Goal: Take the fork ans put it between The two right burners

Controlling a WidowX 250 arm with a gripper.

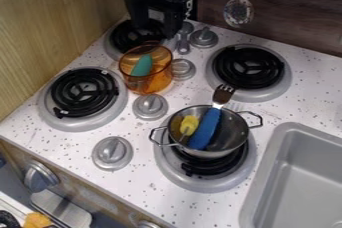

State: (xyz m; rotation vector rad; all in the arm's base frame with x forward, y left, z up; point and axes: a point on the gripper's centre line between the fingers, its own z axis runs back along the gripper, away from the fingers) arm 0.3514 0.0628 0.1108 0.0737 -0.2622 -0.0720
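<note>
So from the camera view, let's use the shiny silver metal pot with two side handles [232, 144] as the landmark, since it's sitting right on the front right burner, a black coil one in a silver ring [200, 185]. The fork with the blue handle and metallic tines [206, 128] is in that pot, leaning, handle end down inside and tines up past the far rim, pointing roughly at the back right burner with the black coil [248, 67]. So it's not lying between the two right burners. Right beside the handle, also in the pot, there's a small yellow thing [189, 124], can't tell what exactly. The black end effector [156, 26] is well apart from the pot, off behind it and to the left, hanging over the back left black coil burner [122, 36]; its fingers are apart and it's got nothing in its grip. Between it and the pot is a see-through orange pot [157, 83] with a teal thing inside [141, 65]. Left of the silver pot is the other black coil burner [83, 92], and a round silver knob [150, 106] is near the pot on that side. The grey sink [300, 172] is set into the white speckled desk [160, 202] to the pot's right.
</note>
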